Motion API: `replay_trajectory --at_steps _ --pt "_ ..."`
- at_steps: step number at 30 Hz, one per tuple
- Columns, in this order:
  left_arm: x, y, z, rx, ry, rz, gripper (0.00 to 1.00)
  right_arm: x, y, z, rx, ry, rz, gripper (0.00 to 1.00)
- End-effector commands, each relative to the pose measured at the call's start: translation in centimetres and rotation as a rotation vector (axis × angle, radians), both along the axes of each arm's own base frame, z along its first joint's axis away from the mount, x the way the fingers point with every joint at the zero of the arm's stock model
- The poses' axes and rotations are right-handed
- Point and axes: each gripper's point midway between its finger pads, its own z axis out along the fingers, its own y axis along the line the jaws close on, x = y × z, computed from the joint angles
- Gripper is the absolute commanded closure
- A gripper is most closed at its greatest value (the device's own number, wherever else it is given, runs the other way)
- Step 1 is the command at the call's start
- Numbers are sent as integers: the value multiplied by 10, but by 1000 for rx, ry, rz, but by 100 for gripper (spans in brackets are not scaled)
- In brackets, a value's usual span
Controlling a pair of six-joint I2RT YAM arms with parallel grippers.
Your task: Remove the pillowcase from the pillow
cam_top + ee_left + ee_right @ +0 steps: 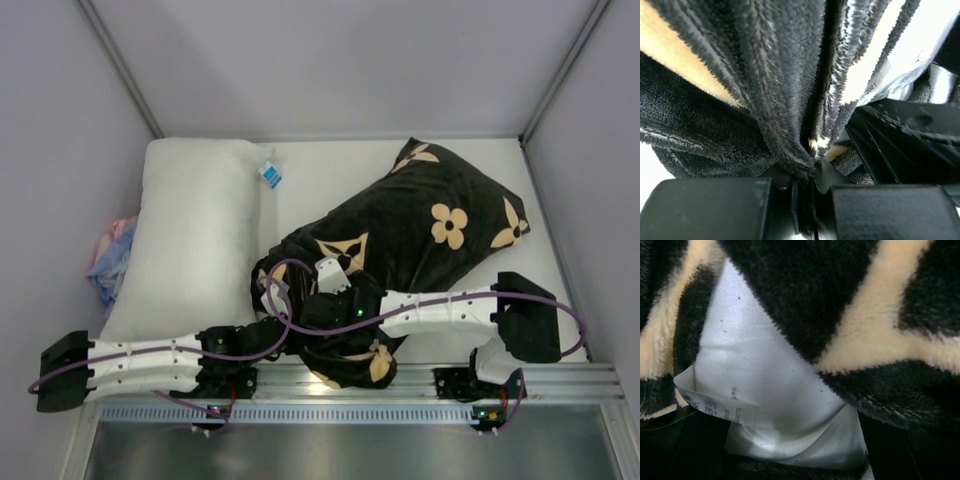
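The black pillowcase (420,220) with tan flowers lies diagonally from back right to the near middle, plump with the pillow inside. My left gripper (275,335) is at its near end, shut on a fold of the black fabric (765,75), which is pinched between the jaws (812,175). My right gripper (318,305) is at the same end. In the right wrist view its jaws (780,440) stand wide apart, with the pillow's white fabric (770,370) and a printed label (715,410) between them. The pillowcase's edge (815,290) lies over them.
A second white pillow (195,230) with a blue-white tag (270,176) lies at the left. A pink-blue cloth bundle (112,260) sits beside it by the left wall. Walls enclose the table on three sides. A metal rail (400,385) runs along the near edge.
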Motion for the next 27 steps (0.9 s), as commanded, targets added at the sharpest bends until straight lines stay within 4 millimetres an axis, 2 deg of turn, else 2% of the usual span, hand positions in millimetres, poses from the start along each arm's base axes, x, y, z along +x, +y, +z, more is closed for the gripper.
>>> replay_trajectory --at_steps 1,5,8,9,10,12,13,16,19,20,21,22,23,24,25,26,27 --pt "-21 -1 -11 25 53 -99 100 17 -23 -25 -39 -11 -84 7" --pt "-19 0 -5 16 42 -93 100 -6 -28 -60 -55 60 -38 22" --pt "-18 1 2 4 27 -90 99 -16 -21 -81 -44 105 -14 35" --pt "-17 1 6 -6 20 -90 99 -16 -16 -84 -35 108 -10 53" --pt "-17 1 8 -6 15 -91 98 -16 -17 -92 -63 108 -9 67" --pt "-17 1 14 -17 8 -94 98 -10 -7 -90 -58 89 -12 96" --pt "-17 0 17 -26 2 -101 98 -6 -6 -92 -75 65 -18 100" --pt "-20 -7 33 -83 -24 -139 98 8 14 -77 -24 32 -19 100" --pt "-24 -12 47 -127 -42 -175 99 25 38 -45 109 -1 -20 100" --pt "-26 -14 50 -141 -47 -189 100 34 39 -35 156 -9 -38 100" --pt "-31 -17 52 -151 -44 -218 100 40 44 -14 233 -24 -43 100" --pt "-33 -20 55 -172 -55 -239 100 42 50 -4 293 -8 -36 100" --pt "-35 -25 62 -202 -67 -261 100 57 54 11 379 -22 -60 100" --pt "-41 -29 60 -209 -57 -299 100 64 57 23 427 -31 -67 100" --pt "-43 -34 67 -238 -71 -320 100 68 60 42 485 -36 -56 100" --pt "-45 -37 66 -240 -67 -338 100 80 63 61 552 -64 -69 100" --pt "-50 -40 57 -209 -46 -366 100 87 63 80 607 -82 -76 100"
